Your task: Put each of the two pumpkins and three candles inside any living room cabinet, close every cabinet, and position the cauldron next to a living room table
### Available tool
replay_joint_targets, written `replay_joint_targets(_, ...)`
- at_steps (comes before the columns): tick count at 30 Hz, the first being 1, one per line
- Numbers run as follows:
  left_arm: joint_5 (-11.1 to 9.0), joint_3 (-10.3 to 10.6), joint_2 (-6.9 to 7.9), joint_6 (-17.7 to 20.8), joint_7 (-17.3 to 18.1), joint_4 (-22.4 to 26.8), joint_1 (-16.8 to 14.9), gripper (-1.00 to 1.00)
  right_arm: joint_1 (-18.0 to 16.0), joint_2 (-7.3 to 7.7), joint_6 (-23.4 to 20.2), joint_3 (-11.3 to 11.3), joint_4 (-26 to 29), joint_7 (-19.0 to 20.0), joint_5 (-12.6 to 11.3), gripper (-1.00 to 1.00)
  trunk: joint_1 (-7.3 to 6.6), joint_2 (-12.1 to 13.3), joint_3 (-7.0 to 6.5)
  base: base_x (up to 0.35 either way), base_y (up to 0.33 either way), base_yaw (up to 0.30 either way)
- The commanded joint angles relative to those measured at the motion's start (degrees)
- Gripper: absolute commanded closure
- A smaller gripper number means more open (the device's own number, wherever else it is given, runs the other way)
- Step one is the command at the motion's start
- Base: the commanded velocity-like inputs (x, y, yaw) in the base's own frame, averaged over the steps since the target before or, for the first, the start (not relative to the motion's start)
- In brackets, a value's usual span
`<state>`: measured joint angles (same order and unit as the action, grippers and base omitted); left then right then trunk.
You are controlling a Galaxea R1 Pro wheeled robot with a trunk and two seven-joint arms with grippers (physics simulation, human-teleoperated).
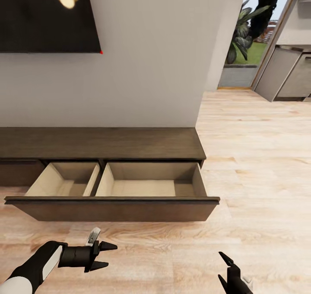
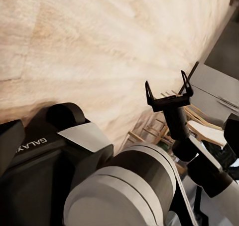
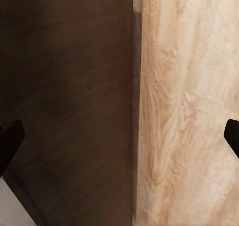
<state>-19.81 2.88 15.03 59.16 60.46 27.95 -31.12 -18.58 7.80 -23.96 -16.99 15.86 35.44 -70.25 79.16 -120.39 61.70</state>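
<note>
Fingers of the left gripper [image 1: 104, 256] are spread apart and empty, held low over the light wood plank floor [image 1: 259, 164] before the long, low dark-brown wood cabinet [image 1: 103, 143]. Its wide drawer [image 1: 116, 208] is pulled out, and two pale beige compartments are seen from the head view. Further right, the right gripper [image 1: 225, 269] is likewise parted and empty; its black fingertips [image 3: 10, 138] are seen wide apart in the right wrist view, framing the dark drawer front beside the floor. From the left wrist view, the right gripper [image 2: 169, 89] is seen open above the planks.
</note>
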Motion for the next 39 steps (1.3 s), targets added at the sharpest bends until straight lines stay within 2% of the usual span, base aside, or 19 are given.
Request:
replay_joint_targets(1, 0.0, 0.0, 0.0, 0.0, 0.0, 0.0, 0.0, -1.0, 0.0, -0.01, 0.5, 0.0, -0.1, 0.0, 0.0, -1.0, -0.23, 0.4, -0.18, 0.0, 0.0, 0.0)
replay_joint_targets(5, 0.0, 0.0, -0.06, 0.0, -0.1, 0.0, 0.0, -1.0, 0.6, -0.01, 3.8, 0.2, -1.4, -0.1, 0.1, -1.0, -1.1, 2.0, -0.9, 0.0, 0.0, 0.0)
replay_joint_targets(7, 0.0, 0.0, -0.08, 0.0, -0.5, 0.0, 0.0, -1.0, 0.7, 0.49, 4.3, 0.3, -1.6, -0.8, 0.2, -1.0, -1.54, 2.8, -1.26, 0.0, 0.0, 0.0)
replay_joint_targets(9, 0.0, 0.0, -0.11, 0.0, -1.1, 0.0, 0.0, -1.0, 0.7, 1.37, 4.6, 0.6, -1.7, -3.1, 0.6, -1.0, -1.98, 3.6, -1.62, 0.0, 0.0, 0.0)
replay_joint_targets(12, 0.0, 0.0, -0.34, 0.0, -2.4, 0.0, 0.0, -1.0, 0.7, 2.14, 4.5, 1.8, -1.6, -8.8, 2.7, -1.0, -2.64, 4.8, -2.16, 0.0, 0.0, 0.0)
replay_joint_targets(15, 0.0, -0.1, -0.72, -0.2, -5.1, 0.0, 0.0, -1.0, 0.7, 2.44, 4.5, 2.6, -1.3, -14.7, 5.4, -1.0, -3.3, 6.0, -2.7, 0.0, 0.0, 0.0)
replay_joint_targets(22, 0.1, -0.3, -1.74, -0.7, -12.9, 0.0, 0.0, -1.0, 0.8, 2.56, 6.5, 3.2, -1.1, -18.9, 7.1, -1.0, -4.84, 8.8, -3.95, 0.0, 0.0, 0.0)
replay_joint_targets(27, 0.0, -0.6, -2.9, -3.5, -22.1, 0.0, 0.0, -1.0, 0.8, 2.66, 9.5, 3.3, -1.0, -24.0, 12.4, -1.0, -5.94, 10.8, -4.85, 0.0, 0.0, 0.0)
replay_joint_targets(29, -0.1, -0.7, -3.62, -4.8, -26.9, 0.0, 0.0, -1.0, 0.8, 2.76, 10.7, 3.3, -1.0, -25.6, 14.9, -1.0, -6.38, 11.6, -5.21, 0.0, 0.0, 0.0)
replay_joint_targets(36, -0.2, -0.8, -6.42, -10.5, -40.6, 0.0, 0.0, -1.0, 0.7, 2.79, 13.8, 3.4, -1.0, -27.8, 17.9, -1.0, -7.91, 14.5, -6.47, 0.0, 0.0, 0.0)
replay_joint_targets(39, -0.3, -0.8, -7.63, -12.5, -48.4, 0.0, 0.0, -1.0, 0.7, 2.71, 14.5, 3.4, -0.7, -30.9, 21.7, -1.0, -8.57, 15.7, -7.01, 0.0, 0.0, 0.0)
